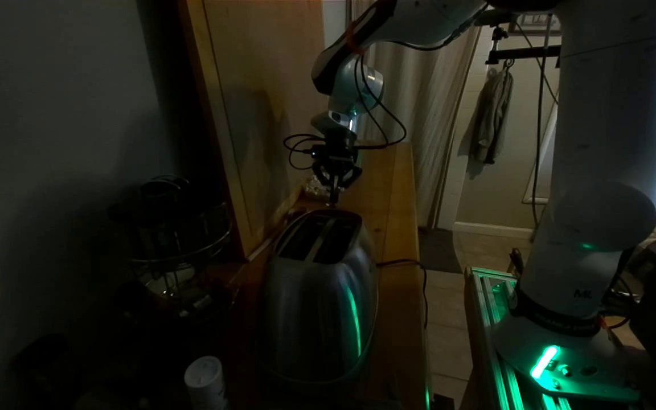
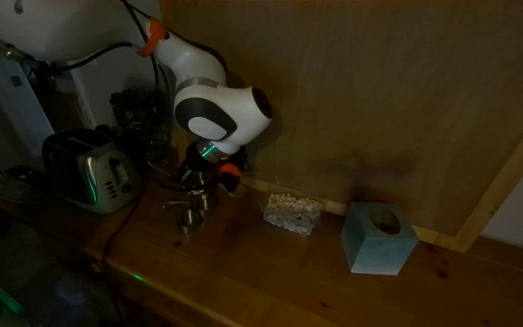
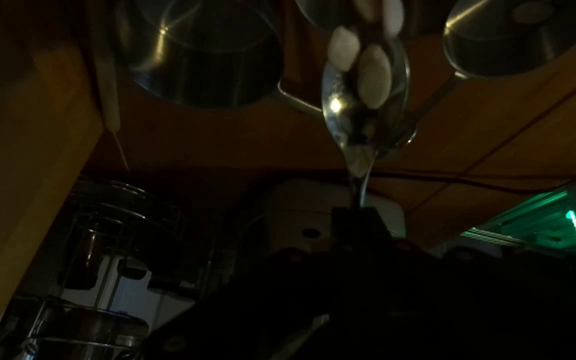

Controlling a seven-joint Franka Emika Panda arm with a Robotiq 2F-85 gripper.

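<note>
My gripper (image 3: 360, 220) is shut on a metal spoon (image 3: 335, 122), whose bowl points away from the fingers in the wrist view. Several pale bean-like pieces (image 3: 374, 77) lie in the bowl. Others show by its tip; I cannot tell whether they touch it. Below the spoon are metal cups with handles, one at the left (image 3: 203, 75) and one at the right (image 3: 513, 50), the right one with a pale piece inside. A third is partly hidden by the spoon. In an exterior view the gripper (image 2: 198, 177) is above the cups (image 2: 189, 221), near a silver toaster (image 2: 107, 179).
A clear box of pale pieces (image 2: 293, 211) and a light blue tissue box (image 2: 382, 254) stand along the wooden panel (image 2: 357, 113). A dark cord (image 2: 120, 227) crosses the counter. A wire rack (image 1: 180, 256) and white canister (image 1: 205, 378) stand near the toaster (image 1: 319, 319).
</note>
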